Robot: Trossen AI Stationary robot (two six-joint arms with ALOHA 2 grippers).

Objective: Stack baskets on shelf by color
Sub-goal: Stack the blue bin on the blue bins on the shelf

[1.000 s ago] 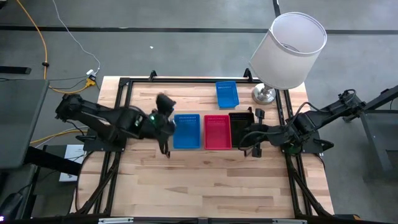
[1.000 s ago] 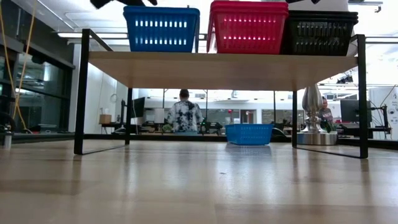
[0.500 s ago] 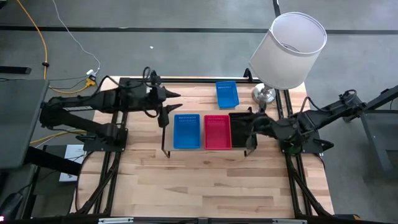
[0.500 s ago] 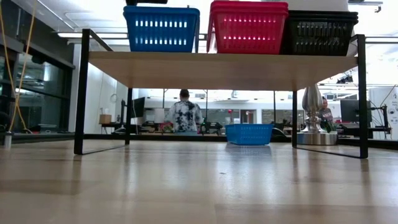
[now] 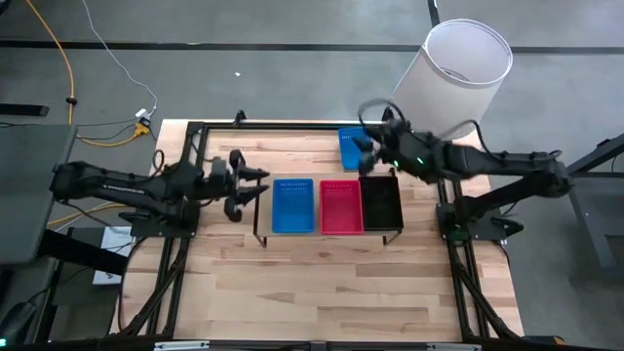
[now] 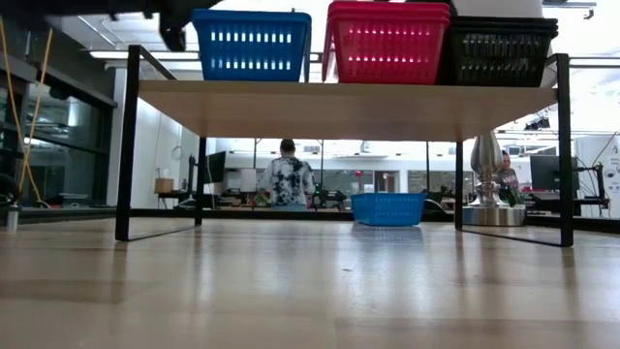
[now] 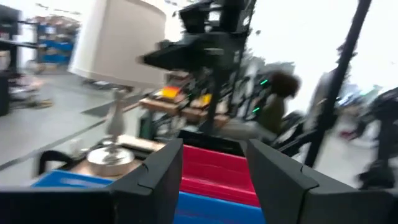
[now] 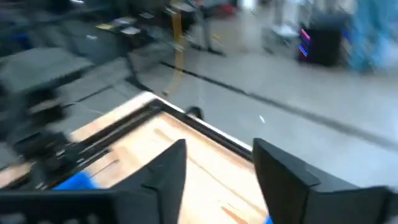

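Note:
The shelf [image 6: 349,107] carries three basket stacks side by side: blue [image 5: 292,206], red [image 5: 340,207] and black [image 5: 380,203]. One loose blue basket [image 5: 354,156] rests flat on the table behind the shelf, and the low view shows it under the shelf [image 6: 387,208]. My left gripper [image 5: 255,185] hangs open just left of the blue stack, pointing level toward the red stack [image 7: 211,165]. My right gripper [image 5: 363,146] is open above the loose blue basket, with nothing between its fingers [image 8: 168,168].
A lamp with a white shade [image 5: 458,73] and a metal base [image 6: 487,199] stands at the table's far right corner, close to my right arm. The table's black frame [image 5: 195,132] borders the wooden top. A person [image 6: 287,179] sits in the room behind.
My right gripper has left the black stack on the shelf, risen and swung toward the far edge, and now hangs over the loose blue basket. My left gripper has drawn back off the blue stack toward the table's left edge, rolling as it went. The baskets have not moved.

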